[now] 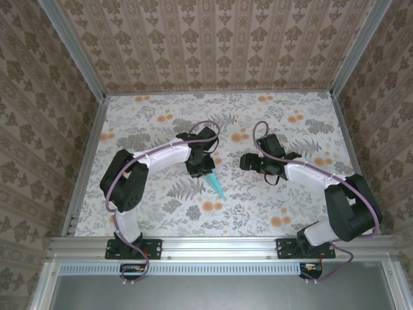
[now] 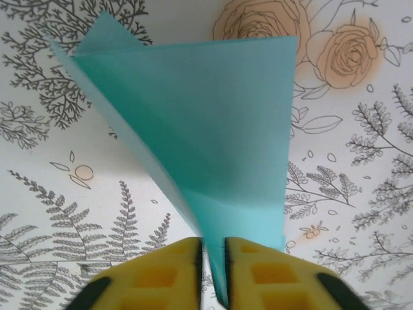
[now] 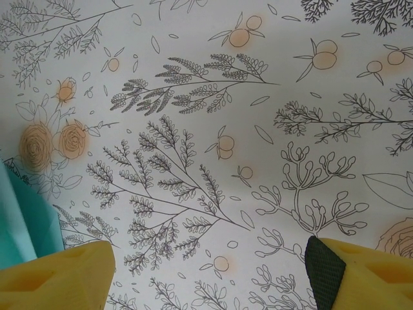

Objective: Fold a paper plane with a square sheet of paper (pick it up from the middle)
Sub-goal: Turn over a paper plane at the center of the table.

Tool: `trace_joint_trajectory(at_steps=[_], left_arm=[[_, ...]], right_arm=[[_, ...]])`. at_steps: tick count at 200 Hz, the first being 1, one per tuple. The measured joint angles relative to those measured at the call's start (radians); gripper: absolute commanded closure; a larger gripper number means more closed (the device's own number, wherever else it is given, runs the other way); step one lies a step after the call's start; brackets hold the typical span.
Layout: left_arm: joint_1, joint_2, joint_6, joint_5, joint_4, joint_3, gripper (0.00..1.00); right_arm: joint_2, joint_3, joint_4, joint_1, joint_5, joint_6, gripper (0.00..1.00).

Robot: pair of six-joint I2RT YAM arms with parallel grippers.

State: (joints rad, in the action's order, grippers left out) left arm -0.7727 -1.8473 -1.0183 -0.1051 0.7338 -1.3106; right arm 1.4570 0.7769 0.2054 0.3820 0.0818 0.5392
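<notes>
The turquoise paper plane [image 1: 216, 183] is a folded, pointed dart near the middle of the table, its tip aimed at the near edge. My left gripper [image 1: 201, 169] comes down on it from above. In the left wrist view the yellow jaws of my left gripper [image 2: 211, 248] are slightly apart around the plane's folded layers [image 2: 213, 129], which fan out ahead into a wide triangle. My right gripper [image 1: 249, 161] hovers to the right of the plane, apart from it. Seen from the right wrist, my right gripper [image 3: 210, 258] stands wide open over bare table, with the plane's edge [image 3: 22, 213] at far left.
A floral-patterned cloth covers the table [image 1: 290, 123]. Patterned walls with aluminium posts [image 1: 84, 155] enclose it at the back and both sides. Both arm bases sit on the near rail [image 1: 213, 245].
</notes>
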Motion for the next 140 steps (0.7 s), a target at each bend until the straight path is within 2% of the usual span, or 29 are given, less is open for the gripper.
trace_joint_trajectory(at_steps=[27,51,84,140], left_arm=[[0.0,0.016,0.003,0.0,0.0,-0.003,0.97],[0.0,0.031,0.03,-0.007,-0.005,-0.01,0.98],[0.0,0.071,0.083,-0.047,-0.059,-0.013,0.94],[0.002,0.11,0.133,-0.145,-0.235,0.041,0.81]], right_arm=[[0.0,0.0,0.0,0.0,0.0,0.0,0.2],[-0.002,0.0,-0.001,0.0,0.0,0.0,0.2],[-0.003,-0.01,-0.02,0.0,0.0,0.008,0.2],[-0.003,-0.013,-0.026,0.0,0.001,0.013,0.2]])
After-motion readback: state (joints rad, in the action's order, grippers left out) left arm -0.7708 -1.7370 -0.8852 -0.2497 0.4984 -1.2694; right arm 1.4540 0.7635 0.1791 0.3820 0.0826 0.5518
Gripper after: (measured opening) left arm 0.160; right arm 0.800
